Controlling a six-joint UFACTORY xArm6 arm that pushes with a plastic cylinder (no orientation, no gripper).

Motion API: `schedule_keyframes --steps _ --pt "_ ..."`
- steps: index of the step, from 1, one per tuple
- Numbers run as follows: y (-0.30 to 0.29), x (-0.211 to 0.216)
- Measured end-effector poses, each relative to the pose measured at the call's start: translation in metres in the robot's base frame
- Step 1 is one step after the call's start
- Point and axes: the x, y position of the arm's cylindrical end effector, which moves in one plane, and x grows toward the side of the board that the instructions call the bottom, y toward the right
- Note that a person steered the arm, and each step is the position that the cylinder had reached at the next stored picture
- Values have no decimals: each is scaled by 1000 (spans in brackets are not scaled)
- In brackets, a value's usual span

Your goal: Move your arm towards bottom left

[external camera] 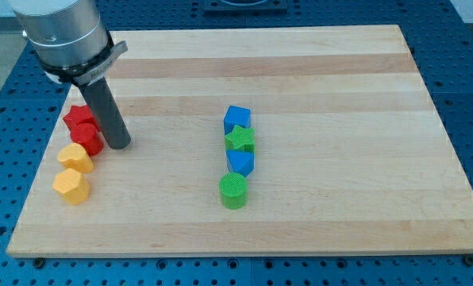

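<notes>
My tip [118,145] rests on the wooden counter [316,71] at the view's left, just right of the red cluster. There is no pincer on this arm, only the straight dark rod [107,111], so nothing is opened, closed or held. The rod slants down from the grey arm housing [62,36], which is cut off by the view's top edge, so how the arm continues above cannot be seen.

Beside the rod, a red star [78,117] sits with a red cylinder [86,137] just below it; the two touch, and the rod covers part of their right sides, so whether my tip touches the cylinder is hard to say. Below them, toward the view's bottom left, lie two yellow-orange blocks: an upper yellow block [75,157] and a lower yellow block [71,186]. The upper one's outline looks rounded and the lower one's many-sided, but the exact shapes are hard to make out. The upper one touches the red cylinder.

Well apart, near the middle of the counter, four blocks stand in a tight column: a blue block [237,118] at the top, then a green star [240,140], a blue triangle [240,163], and a green cylinder [233,191] at the bottom. The top blue block's shape is unclear.

The counter lies on a blue perforated surface [2,95]
</notes>
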Motion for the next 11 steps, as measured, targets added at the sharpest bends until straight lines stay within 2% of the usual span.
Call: schedule_keyframes --steps 2,4,6,7,9,10,11 --pt "0 3" --pt "22 59" --pt "18 116" --pt "-5 112" --pt "-11 93" --pt "-12 102" --pt "-39 114"
